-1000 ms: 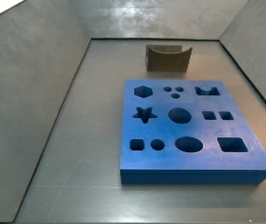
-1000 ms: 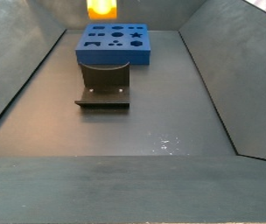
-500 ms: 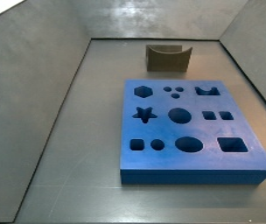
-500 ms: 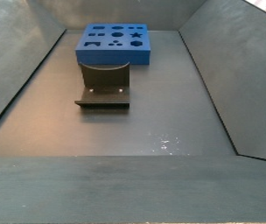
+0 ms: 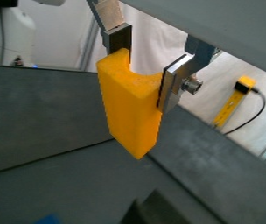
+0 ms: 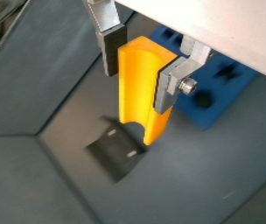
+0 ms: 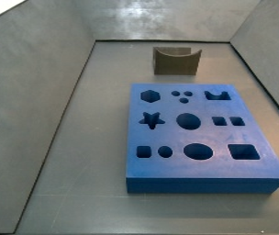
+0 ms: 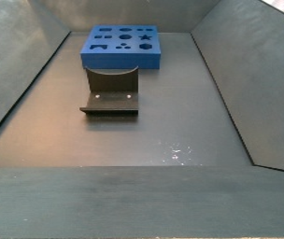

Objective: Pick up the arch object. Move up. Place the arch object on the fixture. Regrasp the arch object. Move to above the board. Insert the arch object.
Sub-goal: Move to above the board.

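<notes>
The gripper (image 5: 147, 59) is seen only in both wrist views; it is out of frame in both side views. Its two silver fingers (image 5: 178, 79) are clamped on the arch (image 5: 129, 103), a bright yellow-orange block held upright between the pads, with most of its length hanging beyond the fingertips. In a wrist view the same grip is shown (image 6: 143, 59), with the arch (image 6: 143, 92) pressed between one finger (image 6: 109, 39) and its opposite. Beyond the free end of the arch, well clear of it, the fixture (image 6: 115, 150) is seen on the dark floor, its base plate lying past the block's tip. On the far side of the finger with the bolt head, the blue board (image 6: 216, 80) is partly visible, with a star cutout showing. In both side views the board (image 7: 202, 136) lies flat on the floor of the grey enclosure with its cutouts facing up, and the fixture (image 7: 175, 61) stands apart from one short edge of it. In a side view the fixture (image 8: 111, 91) is seen just in front of the board (image 8: 122, 46). No piece rests on the fixture or in the board; the arch is held in the air, away from both.
</notes>
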You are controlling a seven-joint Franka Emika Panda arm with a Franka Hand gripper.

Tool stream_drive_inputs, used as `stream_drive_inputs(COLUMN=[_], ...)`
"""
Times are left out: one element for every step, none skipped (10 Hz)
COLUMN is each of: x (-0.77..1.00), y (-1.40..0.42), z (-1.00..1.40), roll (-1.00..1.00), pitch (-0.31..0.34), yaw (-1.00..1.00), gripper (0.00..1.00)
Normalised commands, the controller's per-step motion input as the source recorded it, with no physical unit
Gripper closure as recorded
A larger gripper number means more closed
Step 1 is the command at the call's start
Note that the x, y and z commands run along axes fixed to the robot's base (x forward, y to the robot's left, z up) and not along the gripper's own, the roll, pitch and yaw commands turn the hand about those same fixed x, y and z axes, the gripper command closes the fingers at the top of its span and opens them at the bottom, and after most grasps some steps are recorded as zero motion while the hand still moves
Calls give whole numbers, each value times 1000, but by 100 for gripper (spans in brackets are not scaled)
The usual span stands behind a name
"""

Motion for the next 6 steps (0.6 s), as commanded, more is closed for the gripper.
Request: stream_drive_inputs(x=[-725,-551,-305,-169,-102,-78], y=[-1000,-721,-337,-139,-66,-37], z=[109,73,37,12,12,6], roll=[-1000,-1000,-1000,-1000,-1000,-1000], pitch=[-40,-36,-29,-21,-16,-18], yaw=[-144,-148,-147,-142,-135,-130], gripper=[100,100,100,100,100,100])
